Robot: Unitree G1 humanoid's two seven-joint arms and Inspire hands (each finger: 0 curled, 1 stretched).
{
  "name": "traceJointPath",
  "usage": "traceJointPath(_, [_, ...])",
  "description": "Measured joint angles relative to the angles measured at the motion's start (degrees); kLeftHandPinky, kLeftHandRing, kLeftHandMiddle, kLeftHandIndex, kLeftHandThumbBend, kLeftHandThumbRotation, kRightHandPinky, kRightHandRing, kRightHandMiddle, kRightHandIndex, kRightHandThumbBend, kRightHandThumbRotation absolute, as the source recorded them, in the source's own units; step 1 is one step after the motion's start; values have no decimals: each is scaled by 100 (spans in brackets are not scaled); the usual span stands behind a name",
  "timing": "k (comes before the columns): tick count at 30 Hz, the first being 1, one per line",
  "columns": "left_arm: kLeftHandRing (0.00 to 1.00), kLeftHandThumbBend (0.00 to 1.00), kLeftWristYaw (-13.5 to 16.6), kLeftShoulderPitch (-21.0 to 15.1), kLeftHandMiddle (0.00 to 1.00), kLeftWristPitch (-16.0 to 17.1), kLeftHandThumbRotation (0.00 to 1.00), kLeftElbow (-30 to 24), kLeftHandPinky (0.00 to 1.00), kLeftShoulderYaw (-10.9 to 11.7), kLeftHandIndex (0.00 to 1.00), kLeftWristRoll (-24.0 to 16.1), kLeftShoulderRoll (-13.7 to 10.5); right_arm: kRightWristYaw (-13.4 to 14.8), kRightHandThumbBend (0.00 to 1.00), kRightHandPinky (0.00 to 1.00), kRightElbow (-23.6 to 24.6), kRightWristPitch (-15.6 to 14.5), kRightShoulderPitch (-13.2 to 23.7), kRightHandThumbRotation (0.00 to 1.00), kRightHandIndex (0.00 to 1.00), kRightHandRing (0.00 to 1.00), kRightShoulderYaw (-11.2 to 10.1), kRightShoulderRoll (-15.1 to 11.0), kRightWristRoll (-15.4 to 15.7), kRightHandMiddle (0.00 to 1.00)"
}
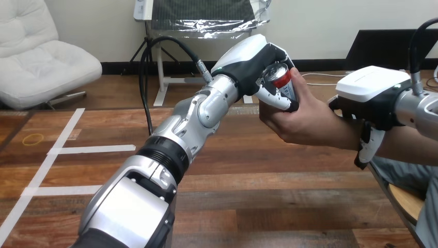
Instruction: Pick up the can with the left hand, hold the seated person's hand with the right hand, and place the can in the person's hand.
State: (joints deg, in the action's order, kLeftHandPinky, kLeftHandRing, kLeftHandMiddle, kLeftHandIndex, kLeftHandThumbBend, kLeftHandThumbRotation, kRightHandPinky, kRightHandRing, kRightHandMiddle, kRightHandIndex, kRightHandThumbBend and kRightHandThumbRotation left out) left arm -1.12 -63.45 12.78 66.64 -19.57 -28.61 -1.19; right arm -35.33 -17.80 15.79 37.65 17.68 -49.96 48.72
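A red and silver can [281,78] is held up above the table's far middle, with my left hand [253,59] curled round it from the left and above. The person's hand [302,121] comes in from the right and wraps the can's lower side, so both hands are on it. My right hand [372,98] sits over the person's wrist [343,132], the thumb [368,147] hooked down across its near side and the fingers at its far side. Most of the can is hidden by fingers.
White tape lines [57,150] cross the wooden table [258,206] at the left, with a yellow rubber band [32,138] beside them. My left forearm [170,150] runs diagonally over the table's middle. The table's right edge [385,186] borders the seated person.
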Motion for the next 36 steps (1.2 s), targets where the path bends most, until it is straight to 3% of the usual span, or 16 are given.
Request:
traceJointPath(14, [56,63,-48,0,62,-5,0,0,49,-1,63,-1,-16,-17,87,89,91,-35,-3,21,95,98,-73,-133,-167,99])
traceJointPath(36, [56,61,-77,0,62,46,2,0,48,-1,64,0,-76,-127,85,94,280,-275,-9,21,96,100,-112,-219,-190,100])
